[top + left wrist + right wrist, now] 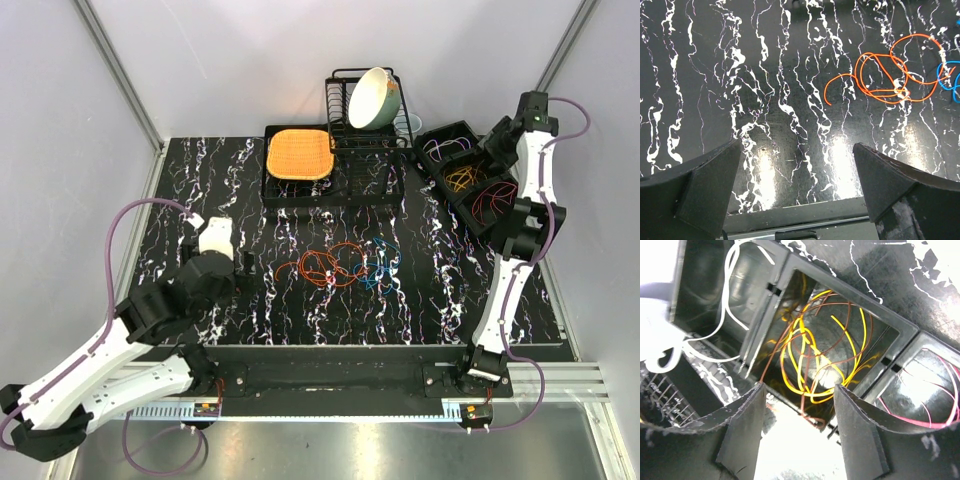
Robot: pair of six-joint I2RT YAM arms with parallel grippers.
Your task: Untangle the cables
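**A:** top view, count?
**B:** one tangle of cables (338, 265) mid-table (200, 180): orange-red loops, with a blue cable (383, 268) at its right end. strands overlap, can't split the count further. one three-bay tray (445, 128) far right: purple cables (440, 150) in the far bay, orange cables (462, 180) in the middle, red cables (497, 200) in the near one. also one dish rack (340, 120) holding one bowl (374, 97), and one orange mat (298, 153) beside it
**A:** arms?
**B:** two. left fingers (240, 262) are low over bare table, left of the tangle and apart from it. right fingers (490, 150) are above the tray, roughly over the middle bay
**A:** left wrist?
**B:** two left fingers (695, 195) spread fully wide, nothing between them, bare table below. orange cable (885, 75) upper right, a bit of blue cable (947, 80) at the right edge
**A:** right wrist?
**B:** two right fingers (742, 435) partly apart, gripping nothing. three bays in view. middle bay is straight below: yellow-orange strands (805, 355) mixed with brown strands (840, 335), one brown strand running out over the bay wall. right bay has pink-red strands (940, 410), left bay one washed-out pale strand (730, 290)
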